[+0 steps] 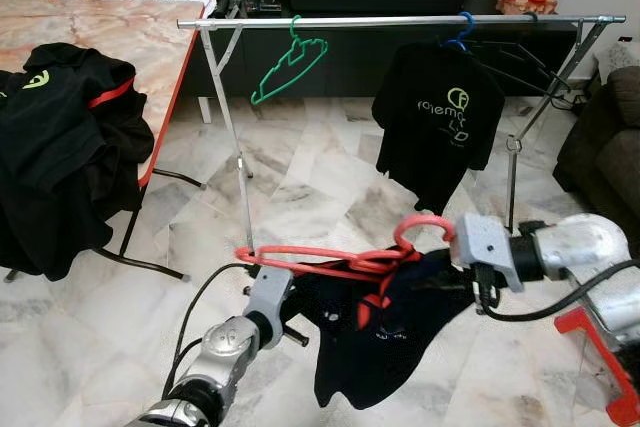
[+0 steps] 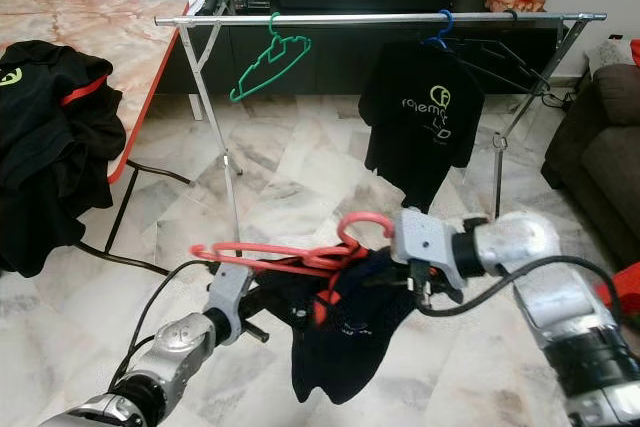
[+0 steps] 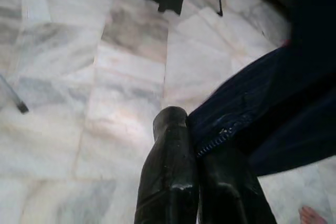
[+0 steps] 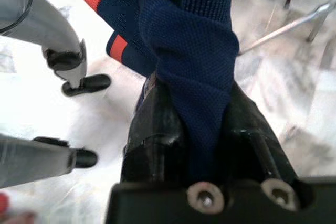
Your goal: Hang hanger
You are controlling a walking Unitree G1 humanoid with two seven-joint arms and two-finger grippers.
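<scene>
A red hanger (image 1: 320, 261) is partly inside a dark navy shirt (image 1: 372, 349) with red trim, low over the marble floor in front of the rack. At the shirt's left shoulder, my left gripper (image 1: 298, 332) is shut with the fabric edge pinched between its fingers (image 3: 170, 150). Just below the hanger's hook (image 1: 424, 227), my right gripper (image 1: 448, 265) is shut on a fold of the navy shirt (image 4: 197, 61). The metal rail (image 1: 400, 20) of the clothes rack runs across, higher and farther away. On it hang an empty green hanger (image 1: 290, 65) and a black T-shirt (image 1: 436, 117) on a blue hanger.
A marble-topped table (image 1: 140, 27) with a red edge stands at the left, with a pile of black clothes (image 1: 55, 147) draped over it. A dark sofa (image 1: 605, 137) is at the right and a TV cabinet (image 1: 340, 47) behind the rack. A person's toes (image 3: 312, 216) touch the floor nearby.
</scene>
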